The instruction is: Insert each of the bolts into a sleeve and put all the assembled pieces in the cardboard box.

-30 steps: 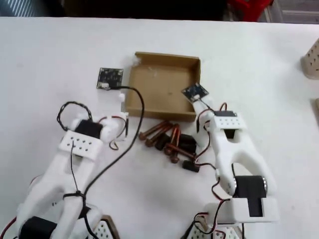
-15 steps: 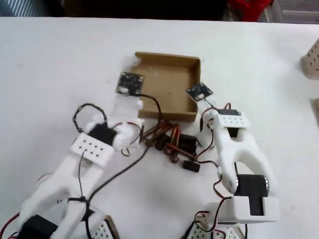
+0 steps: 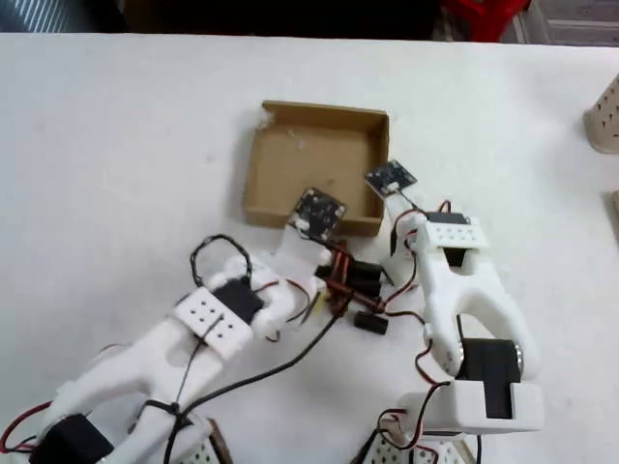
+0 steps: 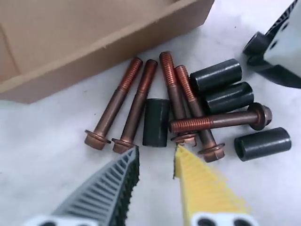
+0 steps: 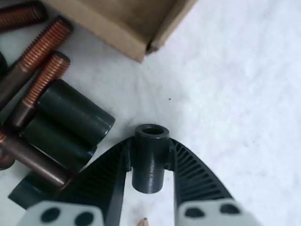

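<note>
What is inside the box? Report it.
The box floor shows bare cardboard; the bolts and sleeves lie outside it. A wrist board covers part of its near edge, another part of its right edge, so those spots are unseen.

A white matte table top [image 3: 116,145] lies under soft, even light. Beyond its far edge runs a dark strip [image 3: 290,14], with a red object [image 3: 484,12] toward the right. A beige perforated block [image 3: 605,121] stands at the table's right edge.
</note>
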`<action>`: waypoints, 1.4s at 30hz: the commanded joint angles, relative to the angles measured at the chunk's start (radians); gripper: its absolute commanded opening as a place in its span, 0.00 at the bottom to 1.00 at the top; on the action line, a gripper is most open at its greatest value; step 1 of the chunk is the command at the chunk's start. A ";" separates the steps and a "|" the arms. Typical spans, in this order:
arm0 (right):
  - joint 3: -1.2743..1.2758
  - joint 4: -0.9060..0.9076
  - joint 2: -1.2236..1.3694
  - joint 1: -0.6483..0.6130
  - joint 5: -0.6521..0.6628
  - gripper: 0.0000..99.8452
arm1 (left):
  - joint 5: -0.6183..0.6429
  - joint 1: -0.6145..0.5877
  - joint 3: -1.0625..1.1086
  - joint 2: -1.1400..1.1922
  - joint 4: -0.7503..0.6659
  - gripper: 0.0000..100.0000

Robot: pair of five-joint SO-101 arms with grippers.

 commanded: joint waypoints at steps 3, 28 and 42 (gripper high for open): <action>-0.026 0.004 -0.027 0.016 0.008 0.02 | 0.025 -0.053 -0.037 0.013 -0.037 0.14; -0.026 0.007 -0.025 0.013 0.006 0.02 | 0.003 -0.073 -0.301 0.390 0.034 0.02; -0.025 0.007 -0.025 0.013 0.006 0.02 | 0.011 -0.182 -0.647 0.730 0.262 0.02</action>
